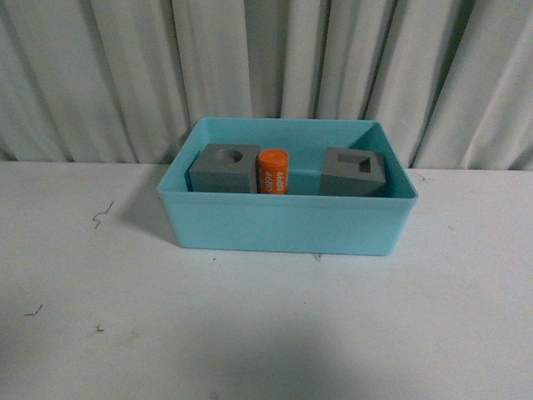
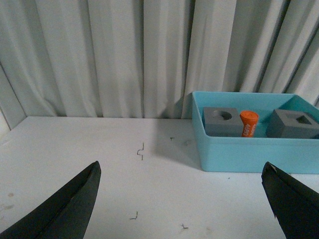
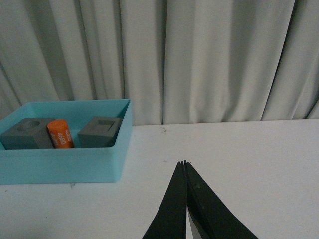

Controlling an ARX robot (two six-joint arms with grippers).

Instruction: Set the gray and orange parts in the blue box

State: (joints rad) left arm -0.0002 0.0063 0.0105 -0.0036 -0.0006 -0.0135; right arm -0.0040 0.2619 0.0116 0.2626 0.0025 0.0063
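The blue box (image 1: 283, 229) stands on the white table in the front view. Inside it sit a gray cube with a round recess (image 1: 221, 168), an orange cylinder with white digits (image 1: 272, 172) and a gray cube with a rectangular recess (image 1: 356, 173). Neither arm shows in the front view. In the left wrist view my left gripper (image 2: 182, 172) is open and empty, over bare table beside the box (image 2: 249, 154). In the right wrist view my right gripper (image 3: 184, 163) is shut and empty, away from the box (image 3: 60, 167).
A white pleated curtain (image 1: 266, 67) hangs behind the table. Small dark scraps (image 1: 102, 215) lie on the white tabletop (image 1: 266, 333), also in the left wrist view (image 2: 141, 151).
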